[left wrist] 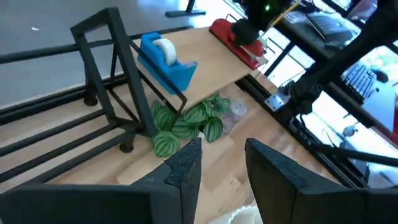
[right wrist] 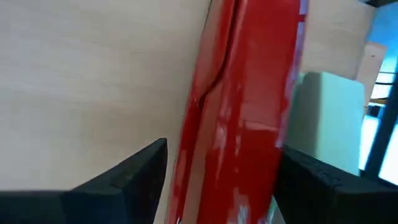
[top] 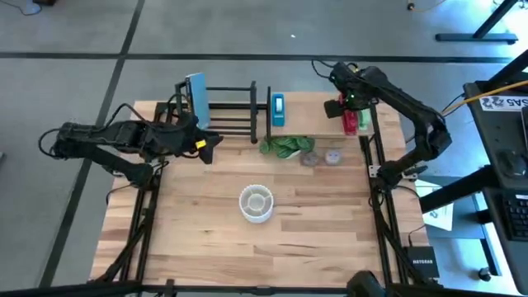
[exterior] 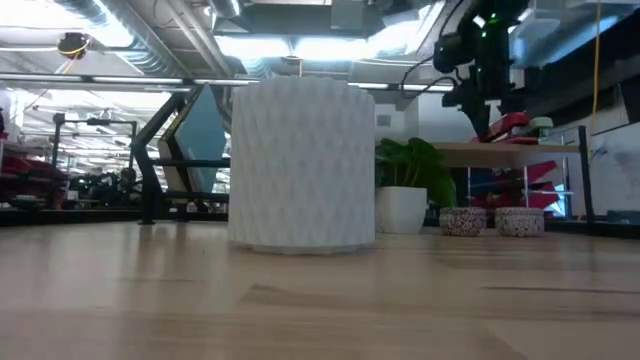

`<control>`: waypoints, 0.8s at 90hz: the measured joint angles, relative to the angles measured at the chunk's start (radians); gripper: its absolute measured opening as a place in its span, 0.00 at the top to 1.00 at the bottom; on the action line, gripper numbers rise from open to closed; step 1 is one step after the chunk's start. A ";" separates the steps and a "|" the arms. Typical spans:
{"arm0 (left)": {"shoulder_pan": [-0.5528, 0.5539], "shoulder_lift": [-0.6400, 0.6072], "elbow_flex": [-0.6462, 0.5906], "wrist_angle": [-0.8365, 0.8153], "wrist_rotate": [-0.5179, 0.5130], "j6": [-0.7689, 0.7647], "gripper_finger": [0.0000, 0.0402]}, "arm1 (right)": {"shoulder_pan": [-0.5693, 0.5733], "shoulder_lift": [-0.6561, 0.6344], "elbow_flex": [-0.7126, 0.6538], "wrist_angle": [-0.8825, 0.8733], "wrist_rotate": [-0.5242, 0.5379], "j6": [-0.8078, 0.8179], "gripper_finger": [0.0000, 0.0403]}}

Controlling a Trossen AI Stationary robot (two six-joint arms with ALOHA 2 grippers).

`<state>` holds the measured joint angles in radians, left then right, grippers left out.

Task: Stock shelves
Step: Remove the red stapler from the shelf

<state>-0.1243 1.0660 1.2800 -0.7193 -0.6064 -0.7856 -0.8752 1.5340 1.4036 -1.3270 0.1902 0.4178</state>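
The small black rack [top: 227, 111] stands at the far left of the table with a blue flat thing [top: 195, 95] leaning on it. Beside it is the light-wood shelf board [top: 309, 120], which carries a blue tape dispenser [top: 277, 110] and a red stapler [top: 351, 122]. My right gripper [right wrist: 221, 171] is open over the stapler [right wrist: 242, 112], one finger on each side of it. My left gripper [left wrist: 224, 171] hangs open and empty over the table, just in front of the rack [left wrist: 106, 81]. My right gripper comes at the red stapler from above, its fingers across the stapler's long body [right wrist: 249, 162], which lies on the shelf board. A strip of board shows between one finger [right wrist: 146, 168] and the stapler. Whether the other finger [right wrist: 311, 177] touches it, I cannot tell.
A white ribbed cup [top: 256, 204] stands mid-table. A small leafy plant [top: 285, 147] and two little speckled pots [top: 322, 157] sit in front of the shelf board. A pale green block [right wrist: 323, 118] lies next to the stapler. The near half of the tabletop is bare wood.
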 joint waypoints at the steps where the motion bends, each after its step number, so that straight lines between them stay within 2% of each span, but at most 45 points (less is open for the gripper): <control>1: 0.001 0.000 0.000 0.004 0.000 0.000 0.73 | -0.002 0.002 0.000 0.001 0.000 -0.004 0.41; 16: 0.018 0.000 0.000 0.024 -0.001 -0.019 0.73 | -0.027 0.018 0.000 -0.002 -0.012 -0.052 0.44; 23: 0.023 0.001 0.000 0.025 -0.005 -0.028 0.73 | -0.031 0.018 0.001 -0.010 -0.023 -0.055 0.51; 36: 0.023 0.011 0.000 0.025 -0.025 -0.041 0.73 | -0.031 0.017 0.024 -0.045 -0.035 -0.068 0.71; 54: 0.024 0.027 0.000 0.024 -0.035 -0.025 0.73 | -0.027 -0.006 0.104 -0.115 -0.121 -0.076 0.71; 72: 0.029 0.031 0.000 0.025 -0.023 0.063 0.73 | 0.063 -0.060 0.211 -0.149 -0.190 0.048 0.71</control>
<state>-0.0952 1.0967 1.2800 -0.6945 -0.6295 -0.7223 -0.8125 1.4735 1.6144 -1.4757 0.0003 0.4657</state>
